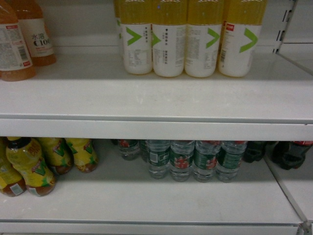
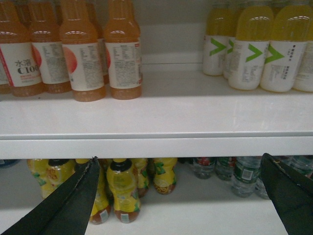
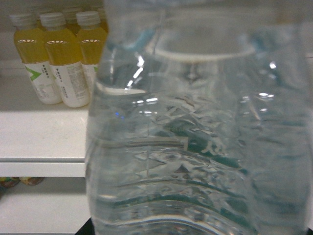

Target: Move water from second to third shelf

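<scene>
A clear ribbed water bottle [image 3: 195, 137] with a dark green label fills the right wrist view, held up level with the upper shelf [image 3: 44, 137]. My right gripper is shut on it and hidden behind it, apart from a dark sliver of finger [image 3: 82, 230]. Neither shows in the head view. Several more water bottles [image 1: 182, 160] stand in a row at the back of the lower shelf [image 1: 146, 200], also seen as water bottles [image 2: 244, 174] in the left wrist view. My left gripper [image 2: 178, 196] hangs open and empty in front of the lower shelf.
Yellow drinks with white labels and green arrows [image 1: 168, 39] stand on the upper shelf [image 1: 156, 98], orange bottles [image 1: 19, 39] to their left. Yellow tea bottles [image 1: 29, 166] fill the lower left, dark cola bottles [image 1: 288, 152] the lower right. A shelf upright [image 1: 288, 24] stands at right.
</scene>
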Tool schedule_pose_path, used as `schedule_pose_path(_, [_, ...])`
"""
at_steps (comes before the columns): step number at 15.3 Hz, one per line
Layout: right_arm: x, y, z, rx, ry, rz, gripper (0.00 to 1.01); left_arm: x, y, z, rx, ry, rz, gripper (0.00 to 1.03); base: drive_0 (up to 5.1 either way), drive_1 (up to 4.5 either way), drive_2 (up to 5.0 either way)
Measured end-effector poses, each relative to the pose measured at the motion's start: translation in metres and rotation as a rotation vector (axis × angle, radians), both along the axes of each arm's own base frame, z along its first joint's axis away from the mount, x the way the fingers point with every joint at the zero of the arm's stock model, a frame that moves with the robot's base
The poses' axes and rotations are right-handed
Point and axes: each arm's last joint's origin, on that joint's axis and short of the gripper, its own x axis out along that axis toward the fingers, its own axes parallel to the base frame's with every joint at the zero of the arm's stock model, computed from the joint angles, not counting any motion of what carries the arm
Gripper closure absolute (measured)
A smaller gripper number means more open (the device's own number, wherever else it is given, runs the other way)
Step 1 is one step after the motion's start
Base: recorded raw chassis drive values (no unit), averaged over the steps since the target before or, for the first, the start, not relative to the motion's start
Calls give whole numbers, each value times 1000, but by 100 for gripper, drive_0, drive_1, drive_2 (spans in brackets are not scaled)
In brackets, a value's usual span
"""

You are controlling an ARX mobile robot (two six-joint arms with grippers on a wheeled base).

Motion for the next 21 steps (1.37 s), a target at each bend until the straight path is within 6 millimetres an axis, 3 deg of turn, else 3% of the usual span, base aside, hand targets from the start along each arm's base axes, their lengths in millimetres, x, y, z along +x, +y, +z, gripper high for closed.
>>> schedule_pose_path(21, [0, 0, 0, -2, 0, 3, 58, 0, 0, 0, 0, 0, 1, 5, -448, 218, 218])
